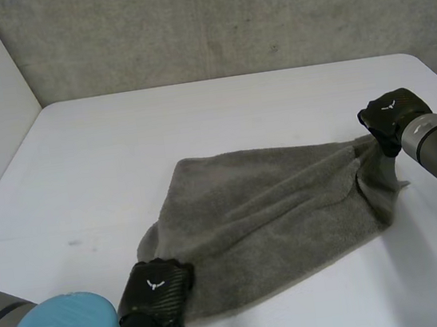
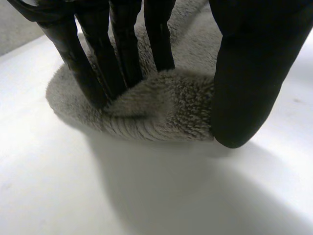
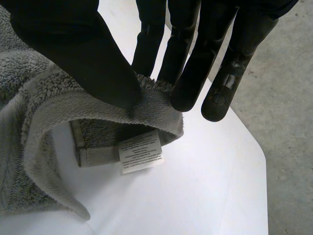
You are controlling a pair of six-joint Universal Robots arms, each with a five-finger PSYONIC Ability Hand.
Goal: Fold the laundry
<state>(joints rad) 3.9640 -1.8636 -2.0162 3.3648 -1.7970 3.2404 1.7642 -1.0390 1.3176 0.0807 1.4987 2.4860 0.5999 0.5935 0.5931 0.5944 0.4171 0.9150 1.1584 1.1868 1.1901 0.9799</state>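
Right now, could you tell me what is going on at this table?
The robot has both hands on a grey towel on the white table. Its left hand pinches the towel's near left end between fingers and thumb. Its right hand pinches the far right corner, beside the label, raised off the table. The towel lies rumpled between them, no clean fold yet.

A grey terry towel point(image 1: 273, 213) lay rumpled on the white worktop point(image 1: 197, 126), stretched from about 7 o'clock to 3 o'clock in the head view. Its 3 o'clock corner was raised off the surface, with a white care label point(image 3: 141, 152) showing on its underside.
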